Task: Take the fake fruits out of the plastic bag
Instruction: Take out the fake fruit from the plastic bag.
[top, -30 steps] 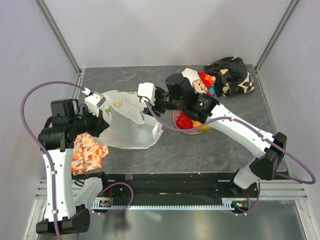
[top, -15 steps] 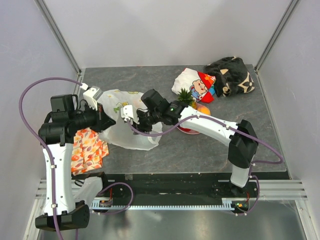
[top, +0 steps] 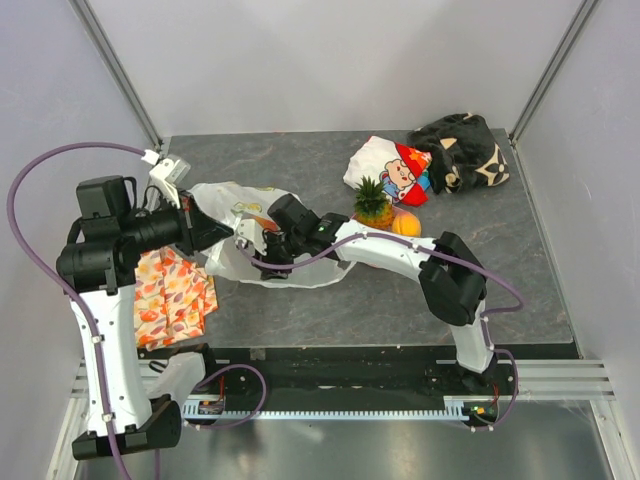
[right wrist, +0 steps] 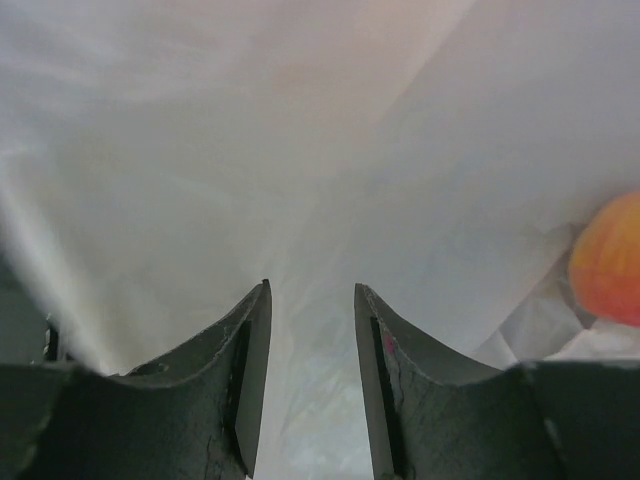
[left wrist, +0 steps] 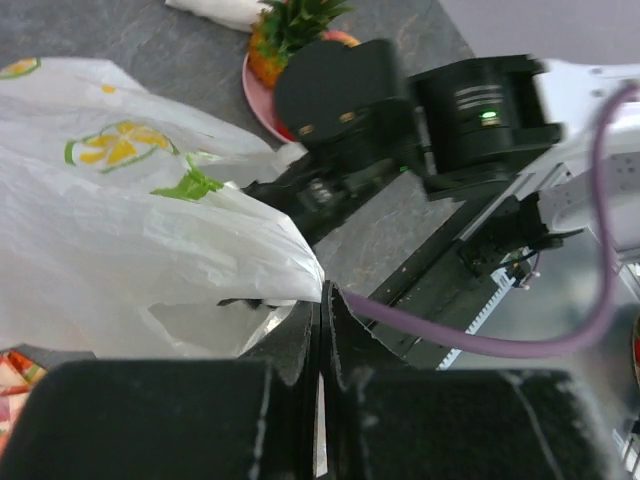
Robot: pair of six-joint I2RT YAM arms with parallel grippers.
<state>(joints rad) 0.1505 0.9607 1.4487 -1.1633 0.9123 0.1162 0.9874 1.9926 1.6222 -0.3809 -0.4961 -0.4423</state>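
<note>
Landmark: thin translucent white plastic bag (top: 228, 205), left-centre on grey stone-look table (top: 380, 310).
Orange-pink plastic peach (right wrist: 608, 262) inside bag.
Orange plastic pineapple with green crown (top: 372, 205) right of bag, on pink plate (left wrist: 250, 95).
Orange patterned cloth (top: 172, 295) left-front of bag.
White cartoon-bear cloth (top: 388, 165) right-behind bag; black patterned cloth (top: 462, 150) farther right.

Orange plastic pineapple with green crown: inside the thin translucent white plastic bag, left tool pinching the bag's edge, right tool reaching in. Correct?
No. The orange plastic pineapple with the green crown stands outside the thin translucent white plastic bag, on a pink dish, as the top external view shows. The left tool does pinch the bag's edge, and the right tool reaches in.
</note>
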